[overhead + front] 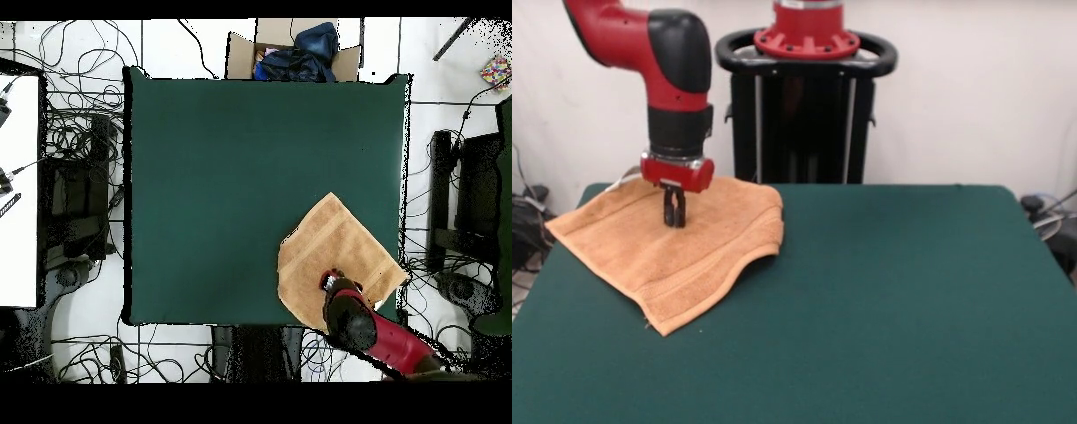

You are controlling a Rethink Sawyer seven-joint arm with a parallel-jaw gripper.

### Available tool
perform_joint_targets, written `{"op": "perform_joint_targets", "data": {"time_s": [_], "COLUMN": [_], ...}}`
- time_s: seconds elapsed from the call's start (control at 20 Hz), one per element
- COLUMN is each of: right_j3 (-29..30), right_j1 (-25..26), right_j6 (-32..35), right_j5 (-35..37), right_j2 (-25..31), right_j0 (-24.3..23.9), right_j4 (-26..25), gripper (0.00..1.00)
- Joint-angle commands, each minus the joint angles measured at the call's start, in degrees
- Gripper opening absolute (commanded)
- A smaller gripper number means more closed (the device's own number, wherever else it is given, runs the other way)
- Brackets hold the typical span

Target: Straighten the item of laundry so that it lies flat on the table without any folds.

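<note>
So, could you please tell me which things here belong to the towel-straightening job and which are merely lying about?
Part of the job:
- towel, orange-tan, lying mostly spread out, one corner tucked under, near a table corner
- table, green-topped
- gripper, down on the towel, fingers together

Just lying about:
- cardboard box of dark clothes beyond the table's far edge
- cables on the floor around the table

Even indoor light, soft shadows (faint), slight blur

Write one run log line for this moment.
tool: shut, touching towel | towel: mostly spread, one corner tucked under, skewed, at table corner | table: green
</note>
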Motion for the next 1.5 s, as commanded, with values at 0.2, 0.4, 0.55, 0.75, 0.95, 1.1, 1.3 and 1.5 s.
{"op": "perform_joint_targets", "data": {"time_s": [0.2,0.4,0.55,0.75,0.95,1.1,1.3,1.5], "right_j3": [-11.7,-12.7,-14.2,-15.7,-17.8,-18.3,-17.6,-18.5], "right_j1": [2.4,6.6,9.6,14.2,20.1,24.4,29.6,35.2], "right_j6": [8.1,8.5,8.3,9.4,8.5,9.8,8.5,2.6], "right_j5": [9.2,9.0,10.5,6.9,7.5,5.9,12.4,24.7], "right_j2": [1.9,0.9,-1.2,-0.8,4.3,7.2,14.8,20.5], "right_j0": [10.0,12.3,15.0,15.0,11.7,9.9,2.2,-5.4], "right_j4": [8.4,8.7,9.3,9.0,7.5,7.7,8.5,11.0], "gripper": [0.00,0.00,0.00,0.00,0.00,0.00,0.00,0.00]}}
